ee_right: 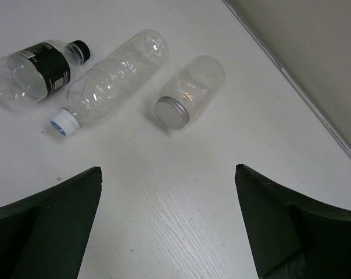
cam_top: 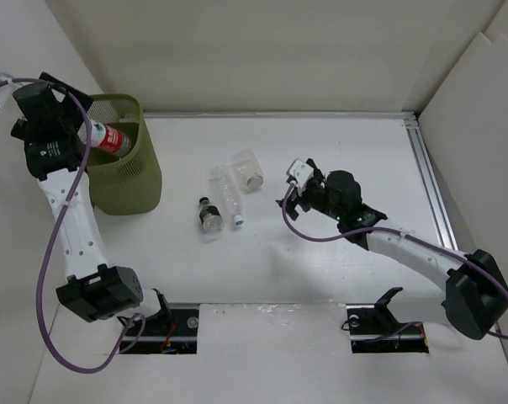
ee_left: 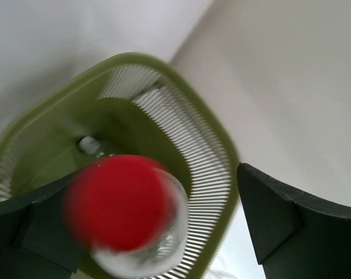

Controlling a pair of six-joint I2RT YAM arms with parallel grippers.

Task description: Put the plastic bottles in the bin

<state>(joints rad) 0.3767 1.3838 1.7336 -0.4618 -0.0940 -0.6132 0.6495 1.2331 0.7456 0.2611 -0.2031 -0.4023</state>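
At the rear left corner of the table (cam_top: 321,269), the left arm (cam_top: 69,219) is raised steeply from its base, its forearm carried up and back so that the wrist is held above the bin (cam_top: 136,181). The left gripper (ee_left: 152,177) is held nearly level, pointed across the bin's mouth with its fingers spread wide. The red-labelled bottle (cam_top: 111,137) is seen between them over the opening, tilted across the rim in the top view and blurred in the wrist view. The right-hand finger stands well apart from it, so no grip on it is shown. Deeper inside the bin, the neck of another clear bottle (ee_left: 89,145) is made out against the green floor.

The right arm (cam_top: 405,248) is stretched low from its base towards the middle of the table, the wrist bent so that the right gripper (ee_right: 167,170) is aimed at the loose bottles. Its fingers are parted fully and nothing is held between them. Just ahead of it three bottles are laid on their sides on the table: a dark-capped bottle (ee_right: 39,67) with a black label, a white-capped bottle (ee_right: 114,75) close beside it, and a short wide bottle (ee_right: 190,93) with a grey lid, set slightly apart. All three are well clear of the bin.
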